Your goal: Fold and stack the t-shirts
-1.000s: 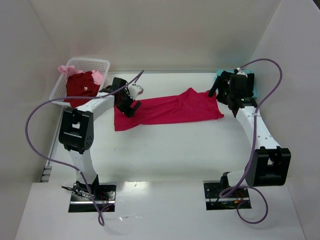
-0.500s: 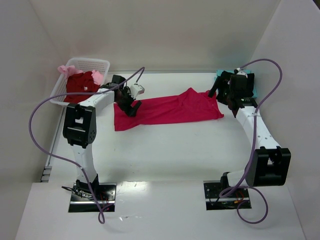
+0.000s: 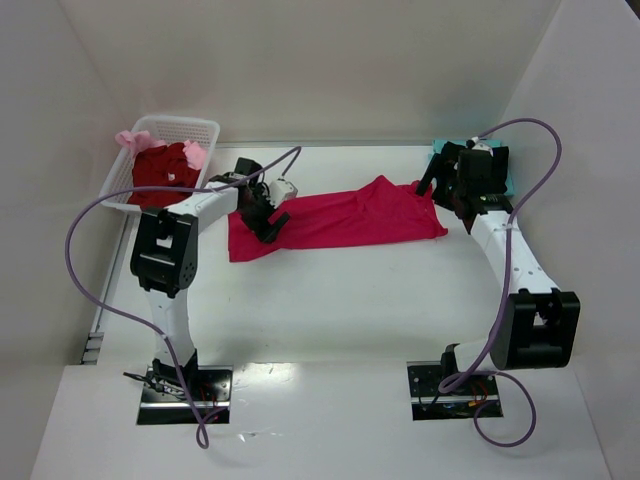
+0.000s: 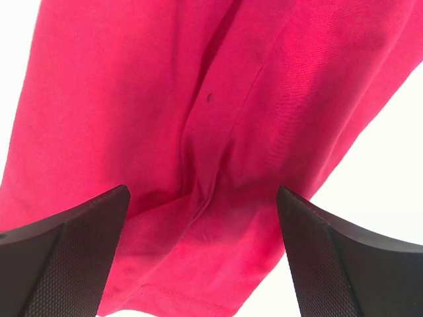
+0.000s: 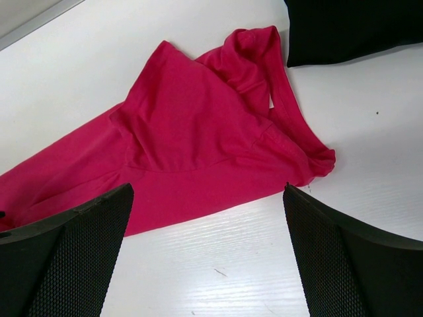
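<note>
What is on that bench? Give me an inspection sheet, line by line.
Surface: white table, bare near the arms.
Job's things: crimson-pink t-shirt spread lengthwise mid-table; dark red t-shirt and pale pink t-shirt in the basket; black cloth and teal cloth at far right.
Clutter: white lattice basket, far left.
Grippers: left claw open over the crimson-pink t-shirt's left end; right claw open over its right end.
Cables: left purple cable and right purple cable loop off the arms.
Surroundings: white walls.

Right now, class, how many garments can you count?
5: crimson-pink t-shirt spread mid-table; dark red garment and pale pink garment in the white basket; teal cloth and black cloth far right. Others may lie hidden.
</note>
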### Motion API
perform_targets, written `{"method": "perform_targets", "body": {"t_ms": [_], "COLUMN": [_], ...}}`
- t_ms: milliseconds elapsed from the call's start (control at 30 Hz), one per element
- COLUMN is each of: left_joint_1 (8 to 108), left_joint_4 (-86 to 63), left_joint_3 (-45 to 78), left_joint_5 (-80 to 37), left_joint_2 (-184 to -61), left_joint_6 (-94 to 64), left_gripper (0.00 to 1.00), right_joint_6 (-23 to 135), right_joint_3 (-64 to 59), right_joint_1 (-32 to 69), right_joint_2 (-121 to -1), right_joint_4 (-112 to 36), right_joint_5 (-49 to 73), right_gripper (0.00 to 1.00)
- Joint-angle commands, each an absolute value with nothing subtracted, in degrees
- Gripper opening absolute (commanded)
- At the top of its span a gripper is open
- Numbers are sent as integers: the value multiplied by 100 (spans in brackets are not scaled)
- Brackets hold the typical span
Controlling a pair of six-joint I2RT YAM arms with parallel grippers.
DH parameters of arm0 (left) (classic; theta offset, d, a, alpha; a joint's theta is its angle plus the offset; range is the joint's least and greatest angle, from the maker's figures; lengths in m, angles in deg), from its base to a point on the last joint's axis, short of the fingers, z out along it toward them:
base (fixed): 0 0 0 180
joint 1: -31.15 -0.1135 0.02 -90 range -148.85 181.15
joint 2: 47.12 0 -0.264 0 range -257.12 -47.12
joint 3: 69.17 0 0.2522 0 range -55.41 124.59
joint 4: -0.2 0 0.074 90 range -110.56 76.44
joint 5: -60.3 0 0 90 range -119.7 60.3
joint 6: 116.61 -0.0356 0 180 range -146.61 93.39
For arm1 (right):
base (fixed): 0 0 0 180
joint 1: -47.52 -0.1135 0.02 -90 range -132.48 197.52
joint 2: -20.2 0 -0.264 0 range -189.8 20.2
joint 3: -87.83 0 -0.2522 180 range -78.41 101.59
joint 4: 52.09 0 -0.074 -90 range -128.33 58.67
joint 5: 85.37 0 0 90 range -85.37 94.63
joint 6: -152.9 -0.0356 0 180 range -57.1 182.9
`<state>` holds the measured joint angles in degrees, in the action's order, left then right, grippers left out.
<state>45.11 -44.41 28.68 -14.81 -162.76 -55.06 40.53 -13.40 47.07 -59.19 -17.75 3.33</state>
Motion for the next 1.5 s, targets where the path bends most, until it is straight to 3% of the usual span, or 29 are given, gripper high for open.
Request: {"method": "perform_targets", "body": {"t_ms": [0, 367, 867, 1067, 1467], "left_joint_1": [4513, 4724, 4882, 4882, 4882], "left_joint_4": [-4476, -4801, -5162, -5223, -4978], "left_joint_3": [2870, 2878, 2764, 2580, 2133], "left_joint_5": [-1643, -1829, -1468, -1415, -1134], "left_joint_2": [-16524, -16683, -16744, -16517, -16358], "left_joint_6": [-5526, -5210, -4937, -4753, -4348], "left_gripper": [99, 99, 99, 99, 99], "right_joint_6": [4155, 4068, 3680, 3461, 2995], "right_joint_3": [-1293, -1241, -697, -327, 60], "right_joint_1": [4725, 4725, 4084, 3855, 3855], "right_joint_2": [-5916, -6127, -7691, -8525, -8843], "right_joint_4": [-1890, -1943, -1925, -1821, -1504], "right_joint_5": [252, 620, 524, 157, -908], "right_gripper": [100, 100, 100, 100, 100]}}
